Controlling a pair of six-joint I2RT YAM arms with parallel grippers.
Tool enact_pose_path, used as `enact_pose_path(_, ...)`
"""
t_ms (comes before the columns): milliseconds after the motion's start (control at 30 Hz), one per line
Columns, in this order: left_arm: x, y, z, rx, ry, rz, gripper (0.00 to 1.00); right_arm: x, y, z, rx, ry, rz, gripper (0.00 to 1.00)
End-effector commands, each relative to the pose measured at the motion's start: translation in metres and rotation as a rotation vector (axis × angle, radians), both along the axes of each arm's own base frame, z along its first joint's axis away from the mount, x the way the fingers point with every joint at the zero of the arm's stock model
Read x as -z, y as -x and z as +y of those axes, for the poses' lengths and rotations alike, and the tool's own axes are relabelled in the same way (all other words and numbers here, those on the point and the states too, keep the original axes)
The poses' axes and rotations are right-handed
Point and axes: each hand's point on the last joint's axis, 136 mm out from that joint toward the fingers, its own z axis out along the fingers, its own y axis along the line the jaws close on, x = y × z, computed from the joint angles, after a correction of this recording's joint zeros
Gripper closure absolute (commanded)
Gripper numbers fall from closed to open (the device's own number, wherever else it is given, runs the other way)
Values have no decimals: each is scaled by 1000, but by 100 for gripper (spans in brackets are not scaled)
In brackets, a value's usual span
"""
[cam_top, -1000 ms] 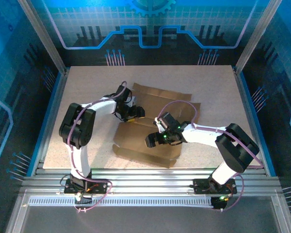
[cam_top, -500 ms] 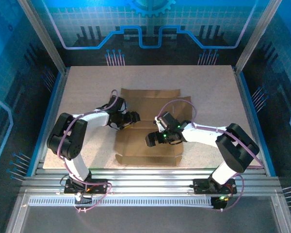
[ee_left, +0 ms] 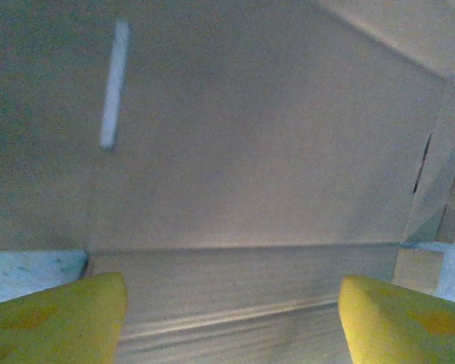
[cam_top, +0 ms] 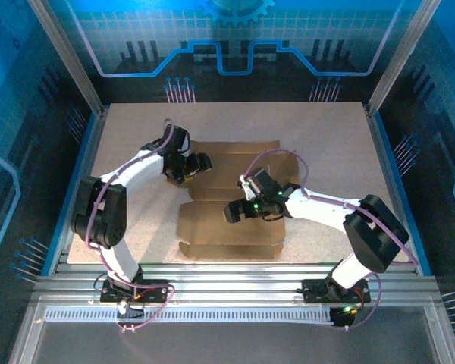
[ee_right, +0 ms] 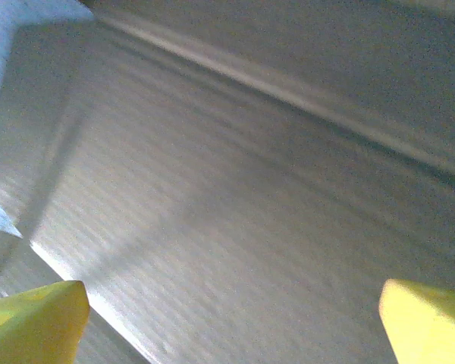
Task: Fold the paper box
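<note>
One paper box (cam_top: pixel 227 227) on table (cam_top: pixel 326 129) beneath arms (cam_top: pixel 136 163) (cam_top: pixel 318 206)

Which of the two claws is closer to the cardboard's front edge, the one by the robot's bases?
Right. The right gripper is over the middle of the paper box, not far from its front edge; the left gripper is over the far left part, well behind.

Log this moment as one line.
paper box: creased sheet, lying on table | left gripper: open, over its far-left corner | right gripper: open, over its middle
</note>
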Motion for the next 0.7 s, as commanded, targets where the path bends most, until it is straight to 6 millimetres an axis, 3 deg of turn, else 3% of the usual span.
enact_pose_path(0, -7, -11, 19, -11, -76, 2, 24, -14, -18, 14, -14, -5, -37, 1)
enact_pose_path(233, -13, -66, 49, -78, -198, -51, 24, -7, -55, 22, 37, 23, -11, 1)
enact_pose_path(333, -9, -87, 54, -78, -217, -69, 23, -5, -67, 26, 47, 36, -21, 0)
enact_pose_path(667, 17, -145, 68, -115, -239, -82, 22, 20, -77, 32, 64, 52, 46, 0)
